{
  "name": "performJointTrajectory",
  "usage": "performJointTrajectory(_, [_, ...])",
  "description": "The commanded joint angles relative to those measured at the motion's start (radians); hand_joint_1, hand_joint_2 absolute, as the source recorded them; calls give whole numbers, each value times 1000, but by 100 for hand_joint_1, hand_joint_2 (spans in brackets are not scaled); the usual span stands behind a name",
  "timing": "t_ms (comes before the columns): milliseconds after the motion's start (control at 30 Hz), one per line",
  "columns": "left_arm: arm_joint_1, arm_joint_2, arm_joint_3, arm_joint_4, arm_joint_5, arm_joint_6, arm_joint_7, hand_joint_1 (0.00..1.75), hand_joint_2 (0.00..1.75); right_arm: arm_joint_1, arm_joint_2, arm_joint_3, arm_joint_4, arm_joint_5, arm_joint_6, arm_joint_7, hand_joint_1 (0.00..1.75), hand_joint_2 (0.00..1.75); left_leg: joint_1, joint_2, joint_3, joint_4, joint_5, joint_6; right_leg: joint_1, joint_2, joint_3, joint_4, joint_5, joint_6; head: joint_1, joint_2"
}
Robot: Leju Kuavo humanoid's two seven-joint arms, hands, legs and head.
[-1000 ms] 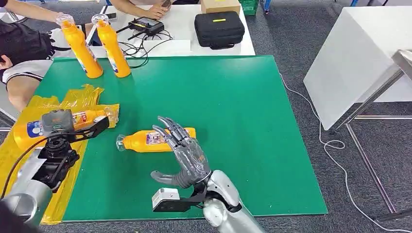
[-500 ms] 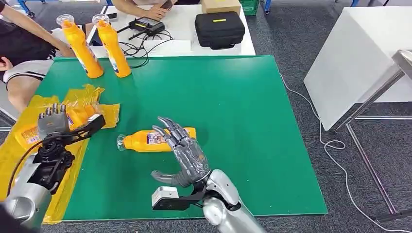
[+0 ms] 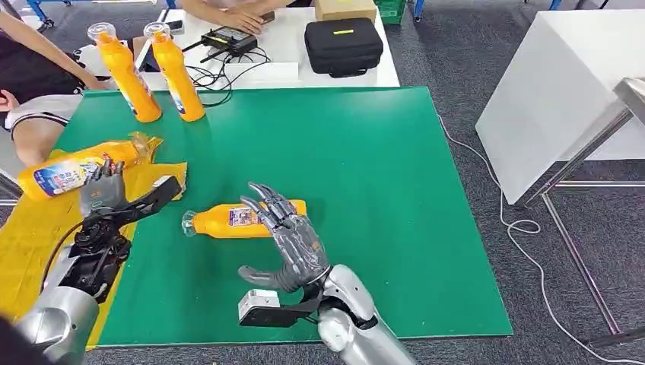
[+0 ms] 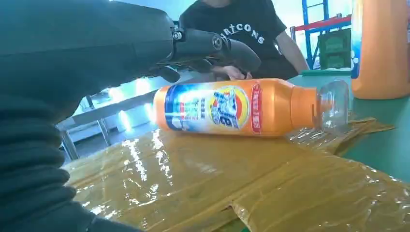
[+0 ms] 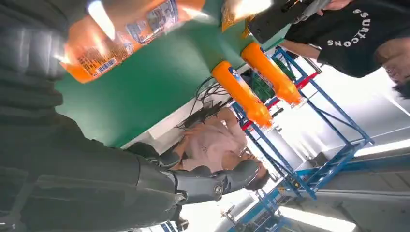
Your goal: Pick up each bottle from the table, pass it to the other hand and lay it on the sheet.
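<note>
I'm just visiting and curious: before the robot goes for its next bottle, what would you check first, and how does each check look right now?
1. Last bottle on the sheet: ok. A bottle lies on its side on the yellow sheet.
2. Left hand free: ok. It holds nothing but is still right by that bottle.
3. Right hand free: ok. Fingers spread, empty, by the lying bottle on the green mat.
4. Right hand touching that bottle: cannot tell. Its fingertips overlap it in the head view.
5. Bottles left: two standing bottles at the mat's far corner, upright: ok.
6. People near: not ok. A person's arm reaches close to the standing bottles.
</note>
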Motion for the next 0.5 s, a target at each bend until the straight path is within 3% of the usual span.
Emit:
performJointTrajectory(33, [0, -153, 358, -68, 510, -219, -670, 0, 0, -47, -52, 44, 9, 416, -208, 311, 0, 175, 0, -2, 4, -1, -1, 1, 0, -4, 5, -1, -1, 1, 0, 0])
performJointTrajectory(67, [18, -175, 395, -110, 651, -364, -813, 0, 175, -65, -53, 65, 23, 533, -213, 391, 0, 175, 0, -6, 5, -1, -1, 2, 0, -8, 8, -2, -3, 2, 0, 0])
performJointTrajectory(100, [50, -196, 352, -183, 706, -389, -857, 0, 175, -78, -40, 59, 41, 569, -187, 413, 0, 175, -1, -4, 2, -1, 0, 1, 0, -5, 3, -1, -2, 1, 0, 0])
performJointTrajectory(233, [205, -262, 158, -532, 1016, -525, -833, 0, 175, -146, -10, 30, 134, 690, -39, 511, 0, 175, -1, -4, 4, -1, -2, 2, 0, -6, 6, -2, -2, 2, 0, 0])
performJointTrajectory(500, [296, -258, 78, -700, 1168, -551, -795, 0, 175, -230, 21, -27, 221, 697, 28, 520, 0, 175, -2, 0, 4, -1, -2, 1, -2, -2, 4, -1, -1, 1, 0, 0])
